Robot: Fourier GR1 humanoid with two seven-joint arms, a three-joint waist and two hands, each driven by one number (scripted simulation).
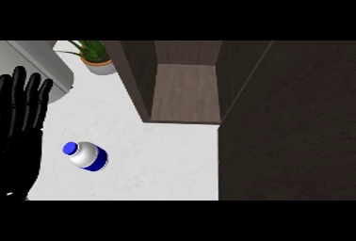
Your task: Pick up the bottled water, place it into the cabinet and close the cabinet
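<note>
From my seat I count one bottle [86,156] on the white counter [167,160], in the lower left of the frame; it has a blue cap pointing toward the upper left and a blue band round its white body, and I cannot say for certain whether it stands or leans; nothing touches it. I see one hand, the left hand [23,110], at the left edge of the frame, resting with its fingers straight and spread, pointing up the frame; it holds nothing and sits just left of the bottle, apart from it. The right hand does not show at all. One cabinet [184,94] sits in the upper middle, its dark wood inside open to view with nothing in it that I can see; one broad dark wood panel [292,122] fills the right side of the frame from top to bottom, and I take it for the cabinet's door swung wide. One potted plant [96,55] stands in the upper left, just left of the cabinet; one grey rounded object [49,66] lies in the upper left corner, partly behind the fingers.
</note>
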